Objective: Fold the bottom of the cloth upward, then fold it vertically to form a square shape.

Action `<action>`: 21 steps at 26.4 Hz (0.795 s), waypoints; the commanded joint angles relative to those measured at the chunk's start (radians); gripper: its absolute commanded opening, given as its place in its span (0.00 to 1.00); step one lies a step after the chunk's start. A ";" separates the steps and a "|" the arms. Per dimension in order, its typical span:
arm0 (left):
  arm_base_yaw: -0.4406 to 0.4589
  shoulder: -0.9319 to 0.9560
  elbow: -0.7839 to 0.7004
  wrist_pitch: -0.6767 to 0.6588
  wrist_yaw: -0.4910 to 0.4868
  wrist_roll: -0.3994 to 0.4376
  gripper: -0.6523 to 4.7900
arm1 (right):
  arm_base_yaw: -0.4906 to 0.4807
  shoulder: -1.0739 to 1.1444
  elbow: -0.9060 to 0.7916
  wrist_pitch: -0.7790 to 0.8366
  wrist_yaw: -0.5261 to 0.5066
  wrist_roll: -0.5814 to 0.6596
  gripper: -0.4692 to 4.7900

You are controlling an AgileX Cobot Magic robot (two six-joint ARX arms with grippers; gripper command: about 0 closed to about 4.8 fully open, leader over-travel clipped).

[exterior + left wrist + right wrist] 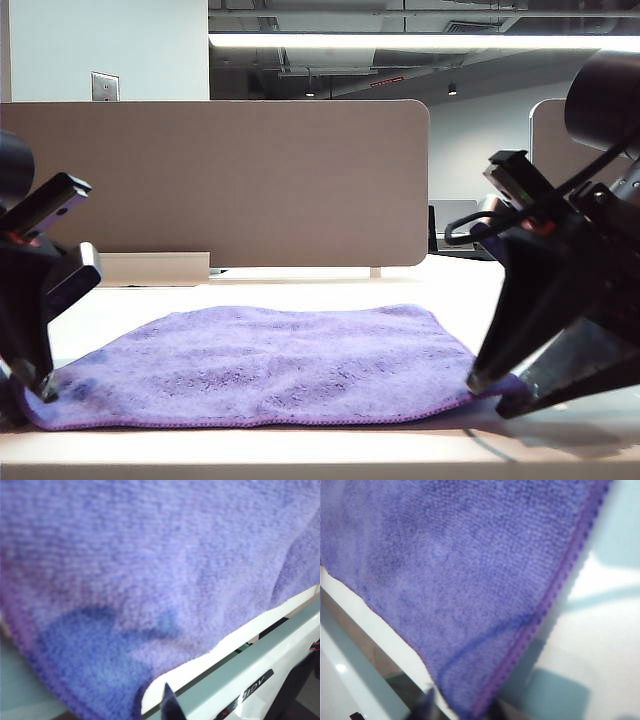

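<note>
1. The cloth (270,365) lay flat and unfolded on the pale tabletop (300,455), long side running across the exterior view, near hem facing the camera.
2. Left gripper (42,385) was down at the cloth's near left corner, tip touching the fabric there.
3. Right gripper (490,380) was down at the near right corner, tip on the cloth edge.
4. Left wrist view: purple pile filled the picture, cloth (150,580) very close, one dark fingertip (171,702) at its edge. Jaws still closing, so it was not yet gripping.
5. Right wrist view: the stitched hem (555,590) ran diagonally down to the corner, which sat right at the fingertips (427,702). The jaws were still closing, not yet clamped.
6. A beige partition (215,185) stood behind the tabletop.
</note>
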 commanded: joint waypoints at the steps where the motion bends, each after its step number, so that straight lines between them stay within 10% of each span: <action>1: -0.002 0.005 -0.005 0.020 -0.066 0.002 0.22 | 0.003 -0.002 0.002 0.006 0.000 0.000 0.25; 5: -0.002 0.004 -0.005 0.029 -0.069 0.005 0.14 | 0.003 -0.002 0.003 0.013 -0.001 0.000 0.08; 21: -0.003 -0.245 -0.005 -0.190 -0.021 0.045 0.11 | 0.005 -0.166 0.002 -0.274 -0.022 -0.030 0.08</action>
